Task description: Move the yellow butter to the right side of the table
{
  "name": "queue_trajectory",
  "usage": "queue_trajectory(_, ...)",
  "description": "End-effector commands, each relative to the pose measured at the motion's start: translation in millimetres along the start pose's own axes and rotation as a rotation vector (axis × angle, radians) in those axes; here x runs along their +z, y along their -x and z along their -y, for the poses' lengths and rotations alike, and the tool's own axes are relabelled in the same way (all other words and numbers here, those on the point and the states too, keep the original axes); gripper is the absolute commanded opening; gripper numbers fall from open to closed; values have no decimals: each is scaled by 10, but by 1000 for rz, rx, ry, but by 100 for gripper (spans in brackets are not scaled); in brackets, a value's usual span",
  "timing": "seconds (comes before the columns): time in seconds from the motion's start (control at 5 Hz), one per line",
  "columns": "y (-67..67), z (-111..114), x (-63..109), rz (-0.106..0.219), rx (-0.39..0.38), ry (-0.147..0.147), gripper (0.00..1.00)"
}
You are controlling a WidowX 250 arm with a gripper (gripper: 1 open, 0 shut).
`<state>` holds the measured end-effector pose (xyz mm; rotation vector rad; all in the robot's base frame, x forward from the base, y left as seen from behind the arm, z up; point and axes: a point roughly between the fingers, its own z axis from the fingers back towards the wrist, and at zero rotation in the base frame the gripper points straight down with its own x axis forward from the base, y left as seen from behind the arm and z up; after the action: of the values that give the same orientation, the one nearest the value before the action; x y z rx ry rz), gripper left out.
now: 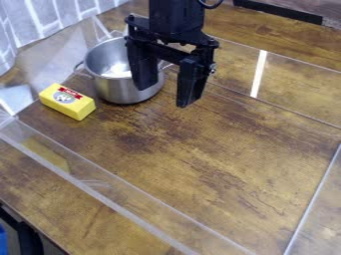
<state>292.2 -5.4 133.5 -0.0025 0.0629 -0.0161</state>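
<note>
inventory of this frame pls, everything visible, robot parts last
yellow butter: 1, bright yellow with white-and-red label, left side of table, beside the pot
steel pot: 1, silver, upper left, right of the butter
table: 1, dark brown wood grain, clear plastic rim, fills the view
gripper: 1, black, pointing down, open and empty, in front of the pot's right side

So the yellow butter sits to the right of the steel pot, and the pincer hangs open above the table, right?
Not quite: in the camera view the butter sits left of the pot, not right. The pincer does hang open above the table.
</note>
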Motion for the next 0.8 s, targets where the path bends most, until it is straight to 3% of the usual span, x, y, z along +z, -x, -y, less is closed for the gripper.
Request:
queue_trajectory(0.0,1,-81,-111,-33,-1,3,100)
queue_trajectory(0.2,93,-404,-152,-32,-27,-3,100)
queue_trajectory(0.4,265,-865,-196,-6,-38,-13,100)
queue_trajectory(0.6,359,-1115,-249,7,-62,-34,100)
